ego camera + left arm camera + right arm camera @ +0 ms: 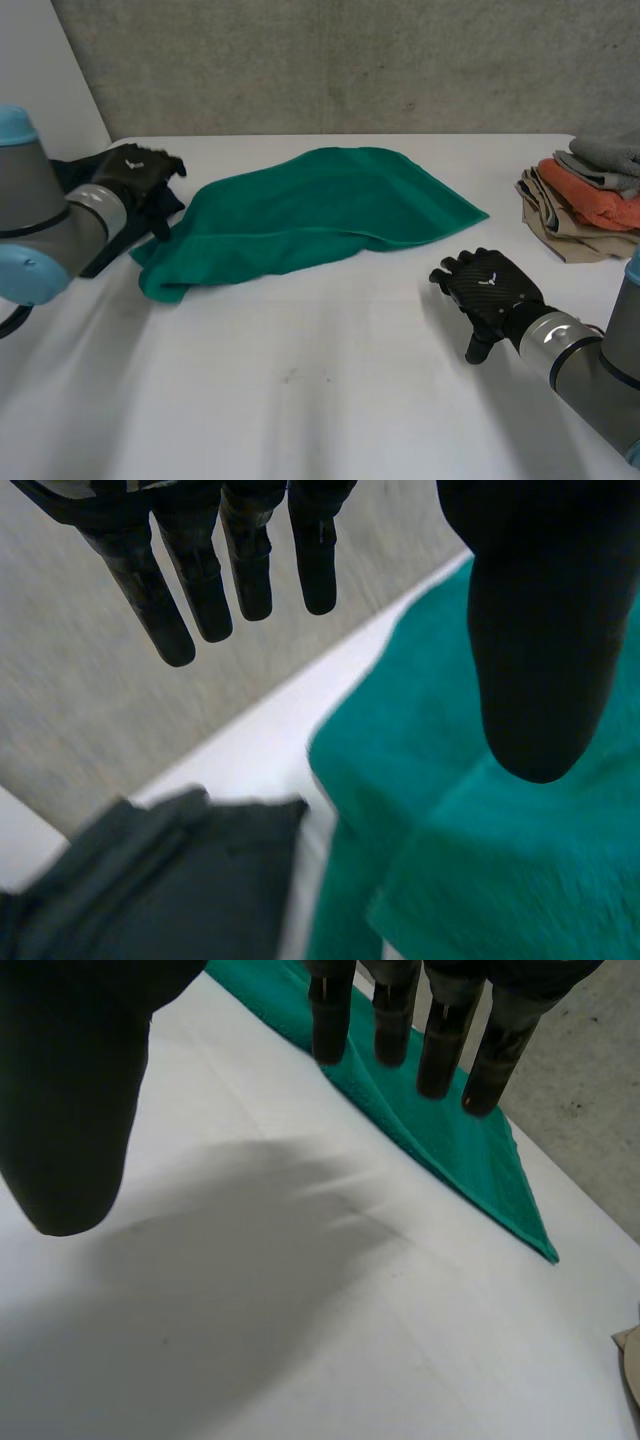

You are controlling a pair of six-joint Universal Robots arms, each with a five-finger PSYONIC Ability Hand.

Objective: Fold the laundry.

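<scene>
Nearest to me, my right hand (pixel 492 290) is hanging over the bare white table (pixel 300 400), just on the near side of the rumpled green terry towel (pixel 310 210). It is close to the towel's right corner but apart from it, fingers stretching straight, thumb wide, holding nothing. The towel is lying spread out. At its left end my left hand (pixel 138 178) is hovering, fingers straight and gripping nothing, with a dark grey folded cloth (pixel 150 880) lying just beside that end. Well off the towel's right corner, a stack of folded grey, orange and beige clothes (pixel 585 195) is sitting.
</scene>
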